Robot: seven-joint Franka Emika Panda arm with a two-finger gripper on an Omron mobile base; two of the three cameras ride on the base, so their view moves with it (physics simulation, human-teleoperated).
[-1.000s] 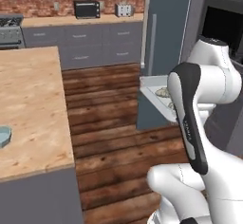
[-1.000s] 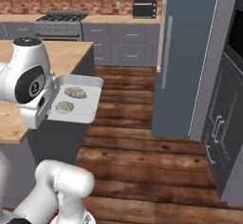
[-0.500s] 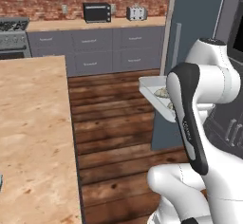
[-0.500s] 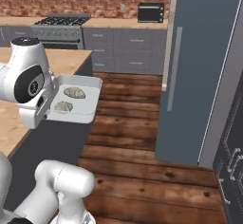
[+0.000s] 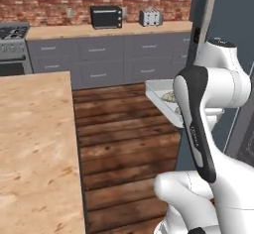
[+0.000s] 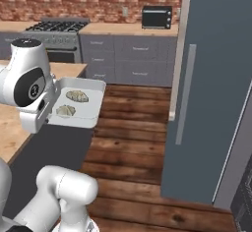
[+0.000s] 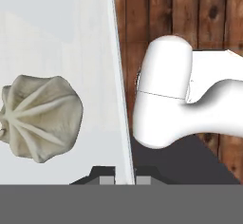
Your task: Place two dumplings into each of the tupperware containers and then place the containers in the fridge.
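Inspector: Pincer status?

Operator: My pincer [image 7: 124, 179] is pinching the tray [image 6: 93, 112] by its rim, bottom centre of the hand view.

Inspector: Contents and position?

Operator: Two dumplings [image 6: 77, 96] inside; tray sits left of centre in the right base view, fridge [image 6: 216, 78] at right, door shut.

Left base view: arm covers the near half of the whitish container [image 5: 158, 90]; one dumpling [image 5: 168, 97] peeks out, second mostly hidden. Right base view: fridge [image 6: 216, 78] cut off at top and right edges. Hand view: tool [image 7: 124, 180] fingertips barely visible, container wall between them; dumpling [image 7: 40, 116] clipped at left edge.
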